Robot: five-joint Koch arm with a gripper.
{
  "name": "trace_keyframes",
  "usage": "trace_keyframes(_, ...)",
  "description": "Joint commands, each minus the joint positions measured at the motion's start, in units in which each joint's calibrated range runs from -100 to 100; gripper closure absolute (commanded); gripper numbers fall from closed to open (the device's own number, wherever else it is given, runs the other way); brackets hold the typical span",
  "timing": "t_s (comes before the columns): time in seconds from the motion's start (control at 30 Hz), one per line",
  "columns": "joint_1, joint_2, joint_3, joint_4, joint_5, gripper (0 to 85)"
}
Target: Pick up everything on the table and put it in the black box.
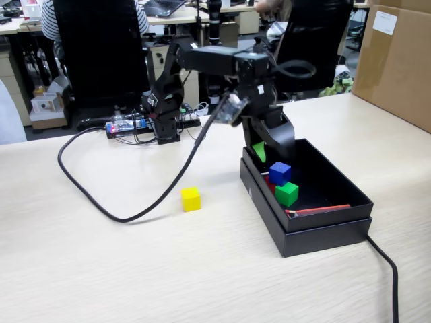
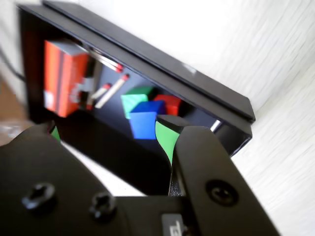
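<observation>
Now the gripper (image 1: 264, 149) hangs over the far-left end of the black box (image 1: 337, 176), its jaws spread and holding nothing; blue cube (image 1: 279, 172), green cube (image 1: 287, 194) and red cube (image 2: 170, 104) lie inside. The yellow cube (image 1: 190, 199) sits alone on the table (image 1: 101, 269), to the gripper's left in the fixed view, well clear of the box; that looks like the next reach.

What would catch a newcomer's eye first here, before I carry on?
First the black box right of centre on the pale table in the fixed view, with the blue cube, green cube and red cube bright inside it. The hand, jaws apart and empty, hangs over the box's far end. The yellow cube sits alone on the table, left of the box.
</observation>
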State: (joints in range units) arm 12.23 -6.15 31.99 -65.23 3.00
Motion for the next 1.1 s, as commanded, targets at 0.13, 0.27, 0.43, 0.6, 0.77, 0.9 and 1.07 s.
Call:
trace_keyframes(0.13, -6.8, -18.1, -1.4, -4.2, -0.2, 45.0)
trace_keyframes(0.27, -10.2, -19.7, -10.5, -4.2, -1.4, 39.8)
trace_keyframes(0.43, -12.6, -17.7, -18.8, -4.2, -1.7, 38.8)
trace_keyframes(0.6, -13.7, -10.3, -20.7, -4.2, -1.6, 37.2)
trace_keyframes(0.77, -13.9, -4.2, -20.5, -4.1, -1.5, 37.1)
trace_keyframes(0.9, -14.1, 0.2, -20.4, -4.1, -1.5, 37.2)
trace_keyframes(1.07, -14.5, 5.7, -18.3, -4.0, -2.0, 39.0)
